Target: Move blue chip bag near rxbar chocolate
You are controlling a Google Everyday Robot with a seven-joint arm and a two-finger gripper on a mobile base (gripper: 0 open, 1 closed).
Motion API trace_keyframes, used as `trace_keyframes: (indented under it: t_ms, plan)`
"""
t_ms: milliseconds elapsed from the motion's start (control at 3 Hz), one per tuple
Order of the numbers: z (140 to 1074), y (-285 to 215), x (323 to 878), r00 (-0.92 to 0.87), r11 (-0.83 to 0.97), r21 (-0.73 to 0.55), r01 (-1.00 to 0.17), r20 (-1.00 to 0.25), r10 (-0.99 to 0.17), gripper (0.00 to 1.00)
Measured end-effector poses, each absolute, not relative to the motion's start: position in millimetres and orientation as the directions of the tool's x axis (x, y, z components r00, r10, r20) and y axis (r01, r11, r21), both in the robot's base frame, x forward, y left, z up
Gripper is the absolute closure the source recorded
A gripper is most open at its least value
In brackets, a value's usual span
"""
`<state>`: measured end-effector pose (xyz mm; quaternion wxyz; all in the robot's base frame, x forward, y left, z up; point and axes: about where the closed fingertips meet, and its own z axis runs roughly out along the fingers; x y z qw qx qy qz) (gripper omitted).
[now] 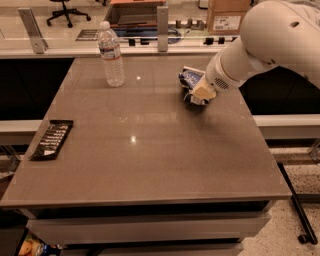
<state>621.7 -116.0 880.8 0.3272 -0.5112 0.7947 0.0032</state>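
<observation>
On the smooth, glossy grey-brown table [150,165], the flat, narrow black rxbar chocolate wrapper [51,139] lies at the near left edge. Well apart, far right, is the wrinkly dark-blue foil chip bag [191,78]. The white arm's gripper [201,95] touches it; whether it clamps the bag, I cannot tell. A clear plastic water bottle [111,55] stands upright far left. Behind is a cardboard box [227,15].

1 high camera faces the table [150,165] from its front, fairly near, jaws at far right.
</observation>
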Motion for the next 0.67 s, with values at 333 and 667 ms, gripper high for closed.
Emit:
trace_keyframes:
  t_ms: [333,667]
  plan:
    - [895.6,-121.3,620.4,-0.243,0.476,-0.331,-0.815,-0.55,-0.799,1.0]
    - [929.0,-128.7,613.1,-0.199,0.473,-0.374,-0.798,-0.577,-0.792,1.0]
